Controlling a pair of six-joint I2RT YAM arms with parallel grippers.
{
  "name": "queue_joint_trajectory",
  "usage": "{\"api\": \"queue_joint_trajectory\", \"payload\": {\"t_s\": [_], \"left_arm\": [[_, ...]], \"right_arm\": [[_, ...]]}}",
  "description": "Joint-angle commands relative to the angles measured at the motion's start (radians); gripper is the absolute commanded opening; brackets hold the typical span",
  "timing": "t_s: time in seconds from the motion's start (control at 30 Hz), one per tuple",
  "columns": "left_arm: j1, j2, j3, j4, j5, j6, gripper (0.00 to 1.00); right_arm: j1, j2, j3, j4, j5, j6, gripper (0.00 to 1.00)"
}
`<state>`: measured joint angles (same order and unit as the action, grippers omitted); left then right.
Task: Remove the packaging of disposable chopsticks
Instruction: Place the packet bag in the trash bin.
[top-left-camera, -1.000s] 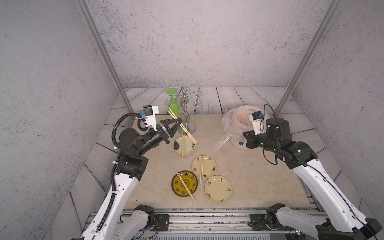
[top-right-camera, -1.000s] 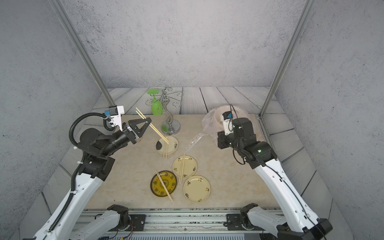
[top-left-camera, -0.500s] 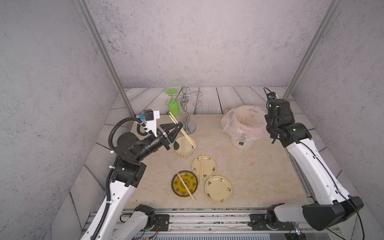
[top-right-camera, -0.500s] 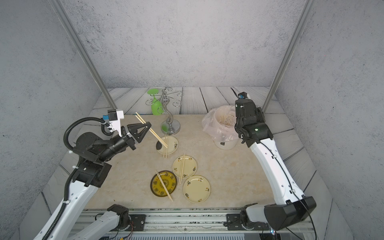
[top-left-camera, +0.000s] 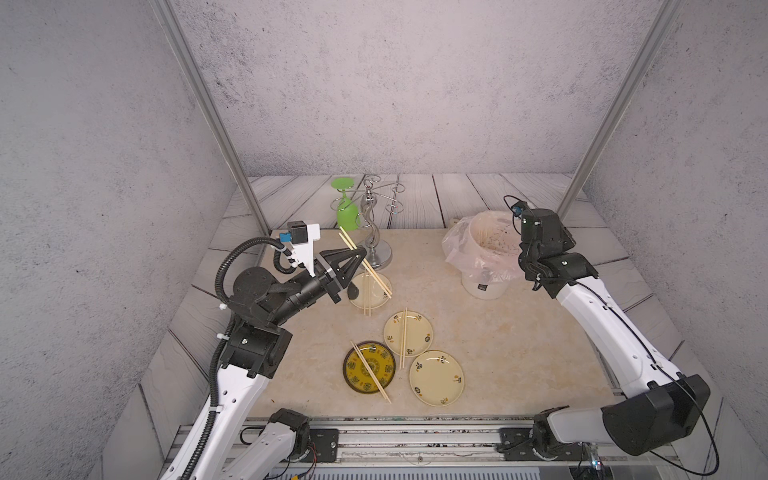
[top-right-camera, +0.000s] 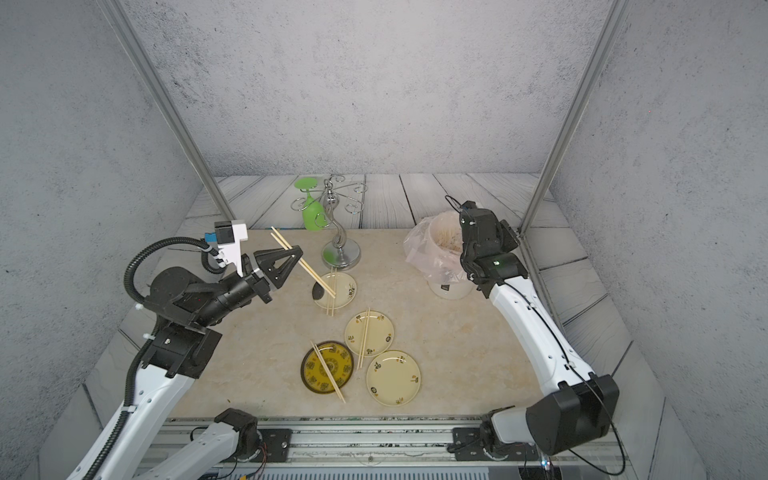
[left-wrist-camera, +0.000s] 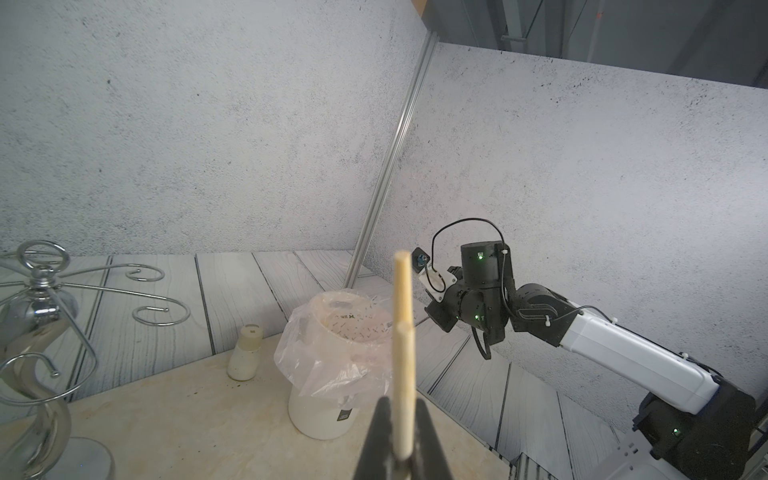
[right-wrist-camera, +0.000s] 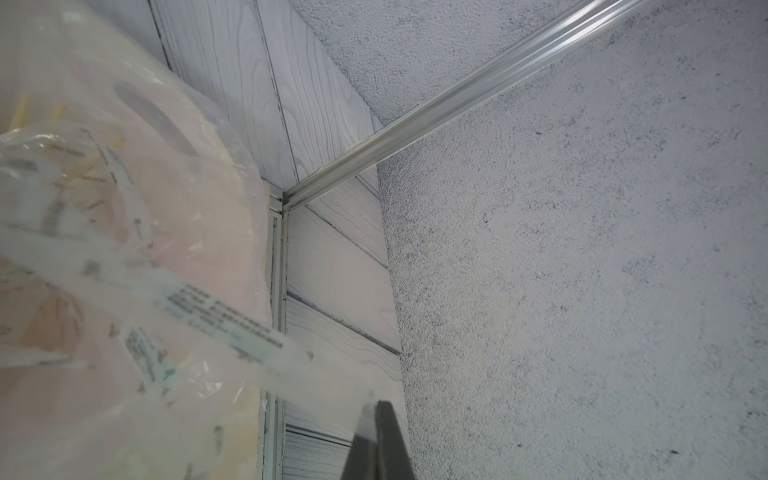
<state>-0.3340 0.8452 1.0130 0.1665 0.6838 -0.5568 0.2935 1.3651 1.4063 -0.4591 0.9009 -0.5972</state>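
over the tabletop near its far right corner, the right gripper, fingers pressed together on the packaging, held that sleeve lengthwise across the bin, while the left gripper pinched bare disposable chopsticks slanting above a plate.

White arms, black joints, ribbed black cable
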Motion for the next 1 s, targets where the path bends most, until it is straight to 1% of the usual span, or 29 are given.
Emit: {"api": "queue_joint_trajectory", "payload": {"t_s": [0.0,0.07,0.17,0.2,0.23,0.3,0.37,0.43,0.5,0.6,0.7,0.8,0.87,0.97], "left_arm": [[-0.005,0.000,0.028,0.021,0.001,0.003,0.00],[-0.005,0.000,0.028,0.021,0.001,0.007,0.00],[-0.005,0.003,0.028,0.015,-0.003,0.012,0.00],[-0.004,0.003,0.027,0.015,-0.005,0.014,0.00],[-0.003,0.005,0.027,0.014,-0.007,0.015,0.00],[-0.001,0.007,0.027,0.010,-0.010,0.018,0.00],[0.002,0.009,0.026,0.009,-0.012,0.018,0.00],[0.005,0.013,0.027,0.009,-0.012,0.017,0.00],[0.005,0.017,0.027,0.008,-0.011,0.013,0.00],[0.007,0.023,0.026,0.013,-0.012,0.009,0.00],[0.012,0.025,0.025,0.014,-0.012,0.007,0.00],[0.015,0.027,0.023,0.013,-0.016,0.003,0.00],[0.018,0.031,0.023,0.014,-0.019,-0.001,0.00],[0.019,0.035,0.022,0.014,-0.021,-0.008,0.00]], "right_arm": [[0.006,0.014,0.016,0.016,0.002,-0.008,0.00],[0.007,0.034,0.038,-0.010,-0.006,0.008,0.00],[0.011,0.075,0.091,-0.095,-0.046,0.054,0.08],[0.012,0.091,0.114,-0.146,-0.066,0.083,0.13],[0.013,0.105,0.144,-0.195,-0.112,0.115,0.21],[0.015,0.121,0.183,-0.260,-0.145,0.169,0.37],[0.019,0.127,0.204,-0.299,-0.180,0.205,0.42],[0.021,0.125,0.223,-0.335,-0.212,0.234,0.54],[0.021,0.129,0.251,-0.384,-0.246,0.263,0.61],[0.021,0.146,0.309,-0.469,-0.286,0.315,0.67],[0.021,0.167,0.355,-0.534,-0.330,0.358,0.70],[0.021,0.169,0.362,-0.532,-0.366,0.388,0.73],[0.020,0.168,0.355,-0.514,-0.414,0.407,0.75],[0.018,0.211,0.376,-0.479,-0.437,0.424,0.76]]}}
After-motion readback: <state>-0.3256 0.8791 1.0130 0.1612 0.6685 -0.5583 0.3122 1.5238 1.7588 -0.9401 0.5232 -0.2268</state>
